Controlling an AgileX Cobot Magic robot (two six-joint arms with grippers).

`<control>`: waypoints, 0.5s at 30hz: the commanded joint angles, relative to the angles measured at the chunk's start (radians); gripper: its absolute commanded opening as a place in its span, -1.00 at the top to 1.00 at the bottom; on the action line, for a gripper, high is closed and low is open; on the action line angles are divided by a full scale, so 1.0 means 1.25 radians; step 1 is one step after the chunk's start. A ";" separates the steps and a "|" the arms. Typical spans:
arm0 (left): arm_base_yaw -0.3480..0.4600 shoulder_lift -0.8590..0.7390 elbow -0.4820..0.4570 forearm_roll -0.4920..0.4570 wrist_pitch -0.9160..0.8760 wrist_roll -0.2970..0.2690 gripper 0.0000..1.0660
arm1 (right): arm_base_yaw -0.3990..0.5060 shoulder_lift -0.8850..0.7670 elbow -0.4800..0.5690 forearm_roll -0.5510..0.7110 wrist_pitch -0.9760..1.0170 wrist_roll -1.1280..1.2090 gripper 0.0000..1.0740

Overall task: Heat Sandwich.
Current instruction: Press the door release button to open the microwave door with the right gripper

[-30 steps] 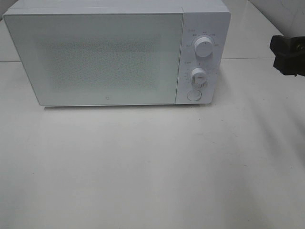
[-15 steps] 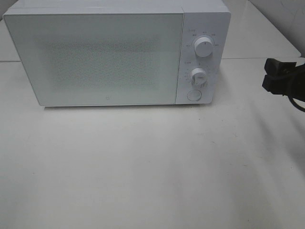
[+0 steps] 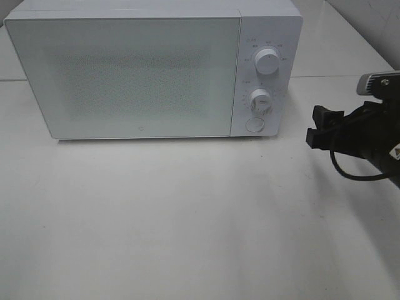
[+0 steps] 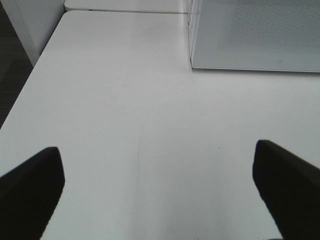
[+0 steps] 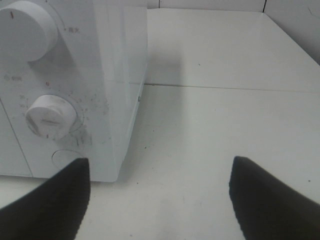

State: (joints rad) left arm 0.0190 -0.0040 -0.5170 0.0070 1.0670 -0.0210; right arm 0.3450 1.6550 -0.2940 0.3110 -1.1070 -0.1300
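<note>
No sandwich shows in any view. A white microwave (image 3: pixel 125 75) stands at the back of the table with its door shut. My right gripper (image 3: pixel 315 127) hangs open to the right of the control panel, fingertips pointing at it, nothing between them. In the right wrist view the open right gripper (image 5: pixel 160 200) faces the microwave's front right corner, with the lower knob (image 5: pixel 50 116) and the round button (image 5: pixel 67 157) beside one finger. My left gripper (image 4: pixel 160 190) is open over bare table, some way short of the microwave's left corner (image 4: pixel 192 60).
The control panel carries an upper knob (image 3: pixel 267 62), a lower knob (image 3: pixel 260 100) and a round button (image 3: pixel 254 124). The white table (image 3: pixel 187 219) spreads out in front of the microwave. Its left edge (image 4: pixel 25 85) drops to a dark floor.
My right arm has come down and leftward into view, from the right edge toward the microwave's control panel. The microwave has not moved.
</note>
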 commanded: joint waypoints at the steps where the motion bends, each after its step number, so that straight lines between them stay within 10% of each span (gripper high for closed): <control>1: 0.002 -0.006 0.001 -0.006 0.000 0.000 -0.83 | 0.049 0.030 -0.001 0.042 -0.043 -0.018 -0.40; 15: 0.002 -0.006 0.001 -0.001 0.000 0.000 -0.83 | 0.186 0.076 -0.006 0.141 -0.065 -0.019 -0.40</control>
State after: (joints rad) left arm 0.0190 -0.0040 -0.5170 0.0070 1.0670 -0.0210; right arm 0.5580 1.7530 -0.2950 0.4760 -1.1720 -0.1460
